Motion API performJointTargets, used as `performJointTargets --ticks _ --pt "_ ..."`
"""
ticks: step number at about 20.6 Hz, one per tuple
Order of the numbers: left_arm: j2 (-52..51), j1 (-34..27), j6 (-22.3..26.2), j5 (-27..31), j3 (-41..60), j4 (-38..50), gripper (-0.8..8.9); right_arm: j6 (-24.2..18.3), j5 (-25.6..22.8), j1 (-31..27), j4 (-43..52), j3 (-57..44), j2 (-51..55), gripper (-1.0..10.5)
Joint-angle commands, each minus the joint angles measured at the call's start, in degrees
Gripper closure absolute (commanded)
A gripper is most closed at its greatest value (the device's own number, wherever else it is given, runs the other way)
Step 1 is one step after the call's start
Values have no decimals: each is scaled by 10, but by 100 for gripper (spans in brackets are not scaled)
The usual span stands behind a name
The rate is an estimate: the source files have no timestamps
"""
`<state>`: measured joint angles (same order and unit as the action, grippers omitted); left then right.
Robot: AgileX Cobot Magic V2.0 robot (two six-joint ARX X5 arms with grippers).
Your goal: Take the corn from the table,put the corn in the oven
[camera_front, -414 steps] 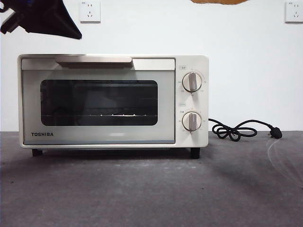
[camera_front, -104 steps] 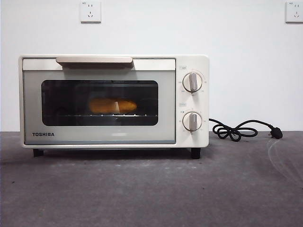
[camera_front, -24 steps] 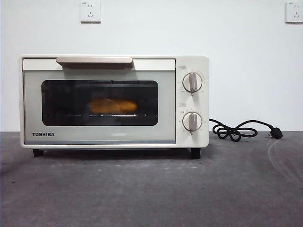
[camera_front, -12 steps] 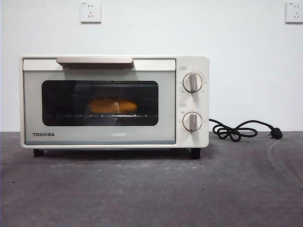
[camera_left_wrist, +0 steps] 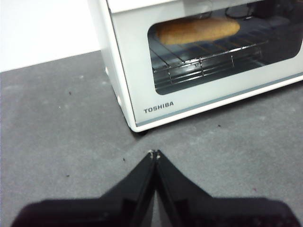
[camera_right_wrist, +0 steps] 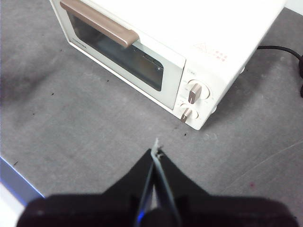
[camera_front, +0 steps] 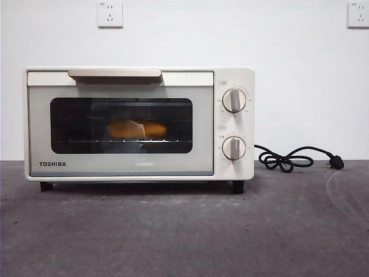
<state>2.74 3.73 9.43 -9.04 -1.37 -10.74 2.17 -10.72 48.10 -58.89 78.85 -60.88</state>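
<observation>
The corn (camera_front: pixel 137 128) lies on the wire rack inside the cream-white oven (camera_front: pixel 236 78), seen through the dark glass of the closed door. The left wrist view shows the corn (camera_left_wrist: pixel 199 29) behind the glass too. My left gripper (camera_left_wrist: pixel 155 153) is shut and empty, hovering over the table (camera_front: pixel 184 231) off the oven's left front corner. My right gripper (camera_right_wrist: pixel 155 152) is shut and empty, high above the table in front of the oven's (camera_right_wrist: pixel 199 28) knob side. Neither arm shows in the front view.
The beige handle (camera_front: pixel 115 73) runs along the door's top, with two knobs (camera_front: pixel 233 100) on the right panel. A black cord and plug (camera_front: pixel 297 158) lie on the table right of the oven. Two wall sockets (camera_front: pixel 109 14) sit on the white wall behind.
Only my left arm has moved in the last second. About 17 seconds ago the oven was empty and an arm was at the top left; now the corn lies inside and no arm shows in front.
</observation>
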Motion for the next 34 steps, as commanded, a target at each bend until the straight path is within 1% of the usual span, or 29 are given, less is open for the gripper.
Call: performJointTargets --ticks 1,10,13,14,15,17,19,20,21,24,25,26,27,29,30,32,34 --pt "9 1 0 1 4 5 817 6 -2 1 2 0 -1 958" --pt "33 1 0 1 4 5 817 6 -3 1 1 0 -1 958" --pt "42 1 0 1 4 5 817 -1 -17 1 2 0 -1 958" --pt "46 1 0 1 4 5 817 4 -17 1 11 0 -1 958" --pt "50 1 0 1 4 5 817 0 -20 -4 27 0 -1 958" --pt "59 1 0 1 4 5 817 -23 -32 -30 56 -1 0 958" --pt "68 1 0 1 4 5 817 -26 -30 -75 97 -14 4 958" --pt "70 1 0 1 4 5 817 -26 -23 -108 133 -34 12 958" --pt "73 1 0 1 4 5 817 -27 -6 -141 176 -62 24 958" --pt "84 1 0 1 4 5 817 -26 104 -283 321 -212 98 958" --pt "88 1 0 1 4 5 817 -25 130 -328 360 -276 138 958" --pt "91 1 0 1 4 5 817 -23 137 -361 393 -330 175 958" --pt "93 1 0 1 4 8 817 -22 134 -396 431 -393 222 958" --pt "97 1 0 1 4 11 817 -24 108 -443 495 -491 299 958" --pt "98 1 0 1 4 11 817 -24 95 -457 523 -537 336 958" --pt "98 1 0 1 4 11 817 -23 102 -467 560 -616 406 958" --pt "98 1 0 1 4 11 817 -23 103 -467 559 -676 471 958"
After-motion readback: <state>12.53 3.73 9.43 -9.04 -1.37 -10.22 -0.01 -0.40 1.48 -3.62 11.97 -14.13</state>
